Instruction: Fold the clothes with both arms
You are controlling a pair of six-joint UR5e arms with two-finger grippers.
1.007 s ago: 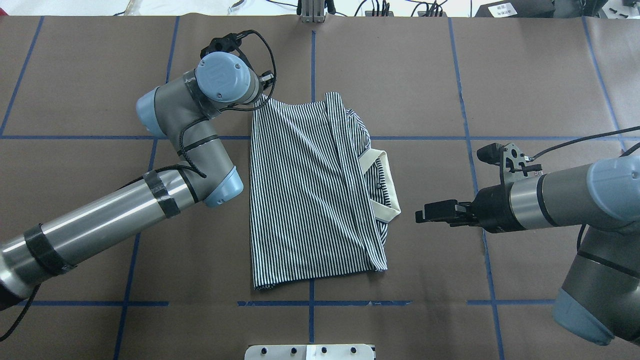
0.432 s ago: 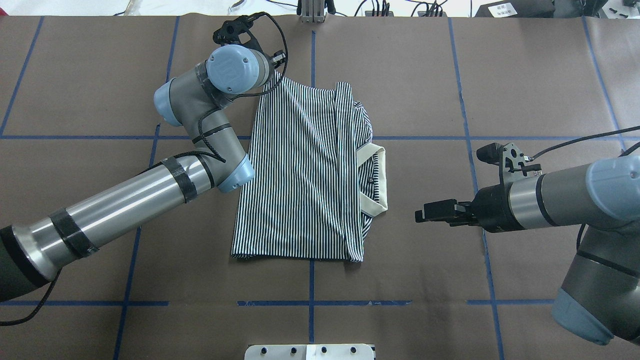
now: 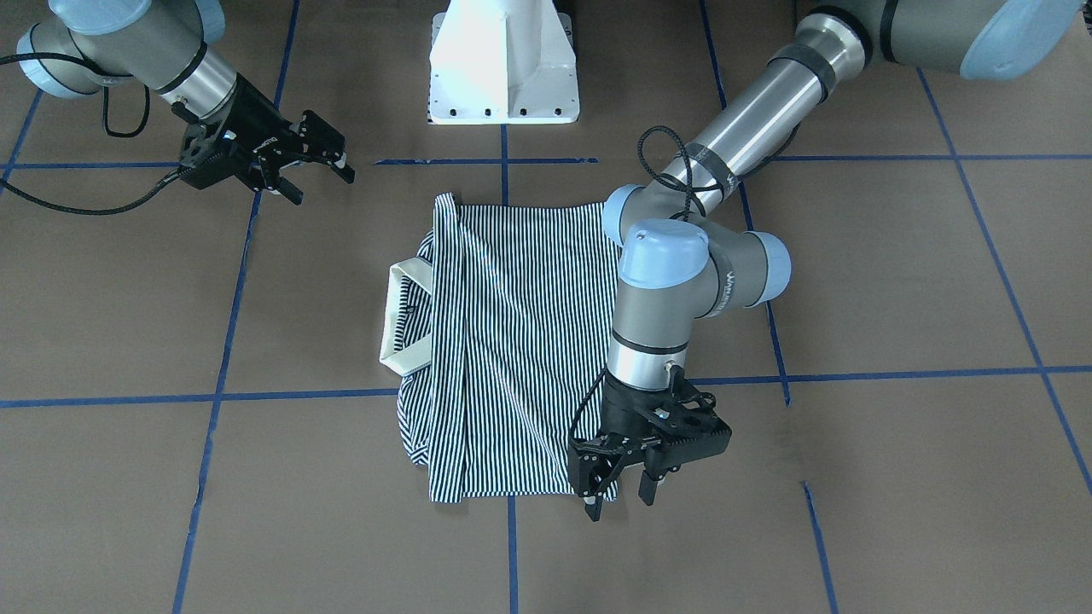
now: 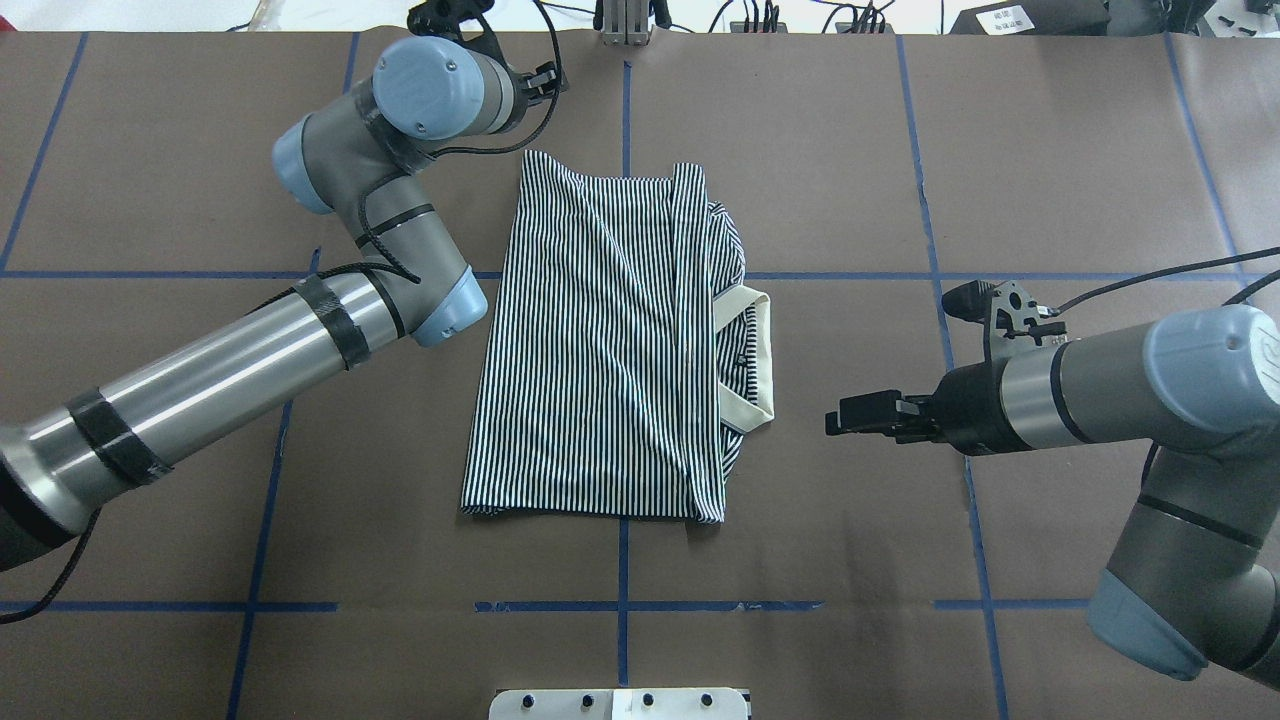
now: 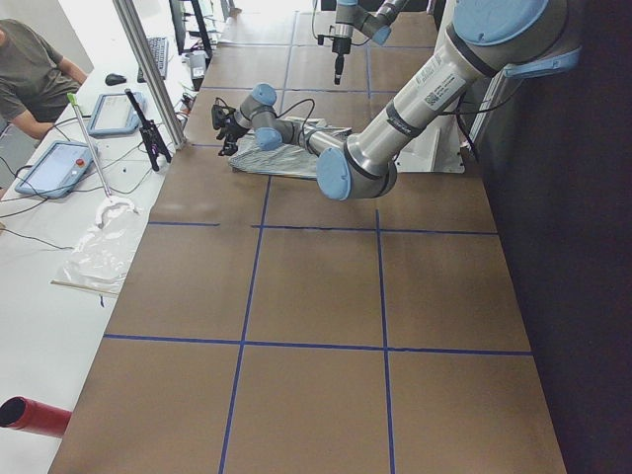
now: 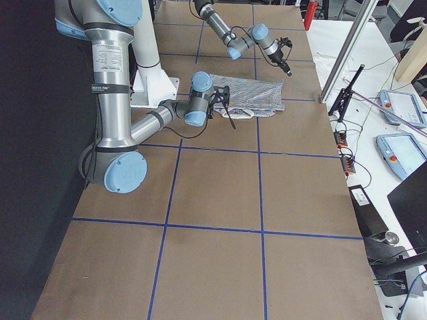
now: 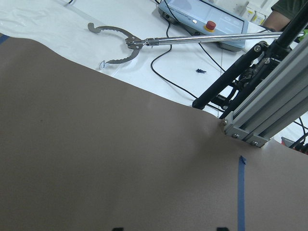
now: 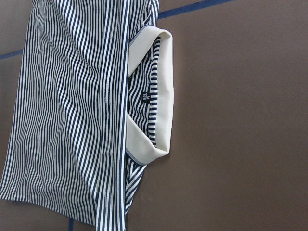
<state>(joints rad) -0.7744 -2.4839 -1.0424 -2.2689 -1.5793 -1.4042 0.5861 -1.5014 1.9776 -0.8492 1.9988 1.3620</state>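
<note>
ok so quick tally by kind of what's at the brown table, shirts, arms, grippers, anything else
striped polo shirt: 1
robot arms: 2 (left arm, right arm)
grippers: 2 (left gripper, right gripper)
white pedestal base: 1
total: 6

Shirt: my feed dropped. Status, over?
Left gripper open, at shirt corner. Right gripper open, clear. Shirt folded, lying flat. Nothing in the way.

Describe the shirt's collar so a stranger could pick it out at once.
On the brown table marked with blue tape lines, a folded navy-and-white striped shirt lies in the middle. Its collar pokes out of the edge that faces the right arm, apart from it. It is the only plain cream band against all the stripes.
</note>
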